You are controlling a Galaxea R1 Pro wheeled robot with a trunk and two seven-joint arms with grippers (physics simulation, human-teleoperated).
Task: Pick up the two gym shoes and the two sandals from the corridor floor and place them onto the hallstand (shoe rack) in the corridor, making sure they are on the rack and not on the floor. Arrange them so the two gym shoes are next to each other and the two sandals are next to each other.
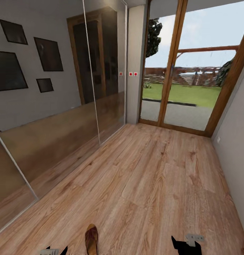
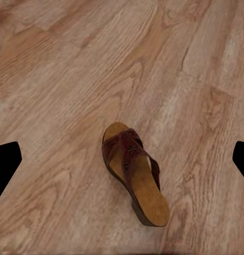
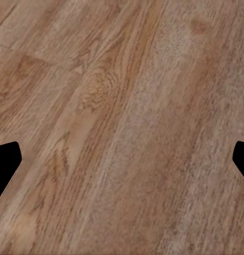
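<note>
Left wrist view: sandal flat on corridor floor

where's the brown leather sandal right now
The brown leather sandal with the tan insole lies alone on the wood-grain plank floor at the head view's bottom edge, just right of the left gripper; the left wrist view shows it below that gripper's spread fingertips.

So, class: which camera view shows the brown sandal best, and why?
The left wrist view: the whole sandal lies on the wood floor, strap and tan insole plain to see. The head view catches it cut off at the picture's lower edge. The right wrist view looks at floor boards.
</note>
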